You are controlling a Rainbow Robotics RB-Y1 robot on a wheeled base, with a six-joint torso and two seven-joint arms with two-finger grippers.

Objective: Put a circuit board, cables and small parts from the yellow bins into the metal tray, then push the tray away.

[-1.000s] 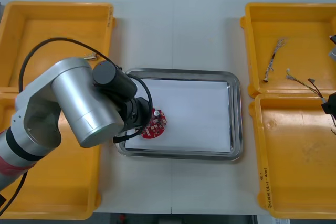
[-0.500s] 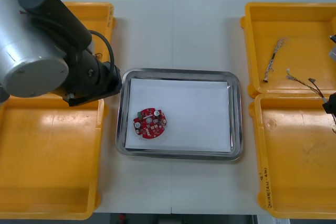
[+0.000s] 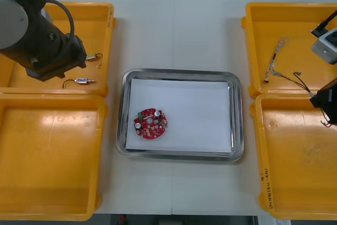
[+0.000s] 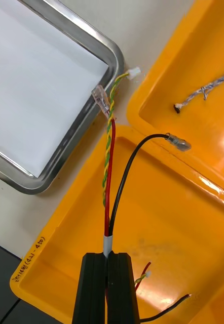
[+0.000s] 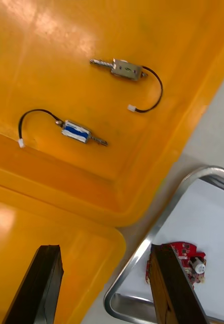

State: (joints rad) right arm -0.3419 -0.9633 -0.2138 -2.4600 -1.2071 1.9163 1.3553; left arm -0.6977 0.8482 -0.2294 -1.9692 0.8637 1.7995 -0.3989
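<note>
A round red circuit board (image 3: 150,124) lies on the white inside of the metal tray (image 3: 237,114), near its left end. My left gripper (image 5: 106,250) hangs open over the far left yellow bin (image 3: 31,25). Two small metal parts (image 5: 126,69) (image 5: 75,131) with short black leads lie beyond its fingers. My right gripper (image 4: 108,255) is shut on a red and yellow cable (image 4: 108,167) and a black cable (image 4: 129,167). Their free ends hang over the rim between the two right bins, near the tray's corner (image 4: 114,55).
A twisted blue and white cable (image 3: 276,56) lies in the far right yellow bin (image 3: 284,14). The held cables' other ends hang over the near right bin (image 3: 295,172), below my right gripper. The near left bin (image 3: 47,156) is bare inside.
My left arm has left the circuit board in the tray and swung back over the far left bin. My right gripper has lifted the cables, carrying their ends left, toward the tray.
</note>
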